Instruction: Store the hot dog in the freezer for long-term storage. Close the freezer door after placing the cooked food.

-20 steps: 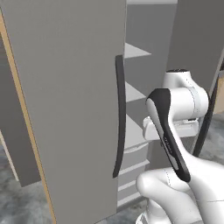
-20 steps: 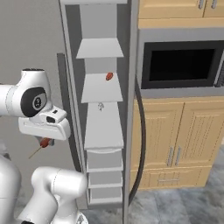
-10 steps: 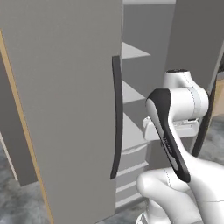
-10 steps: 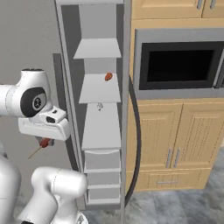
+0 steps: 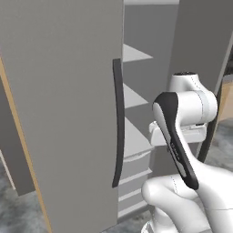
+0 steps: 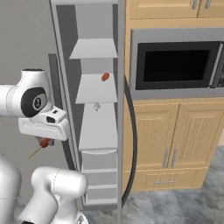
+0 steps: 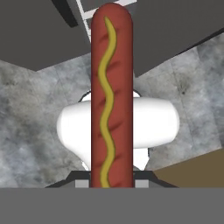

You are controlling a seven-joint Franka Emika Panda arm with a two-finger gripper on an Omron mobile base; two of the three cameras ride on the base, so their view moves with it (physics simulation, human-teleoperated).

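My base has rolled sideways to the right — the freezer's shelves now sit further left in view, the freezer door (image 5: 63,113) open beside me. My gripper (image 6: 44,143) grips the hot dog (image 7: 111,96), not yet shelved.

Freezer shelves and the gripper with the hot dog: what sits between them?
In the right base view the gripper holds the hot dog left of the freezer; the freezer's grey side wall edge stands between.
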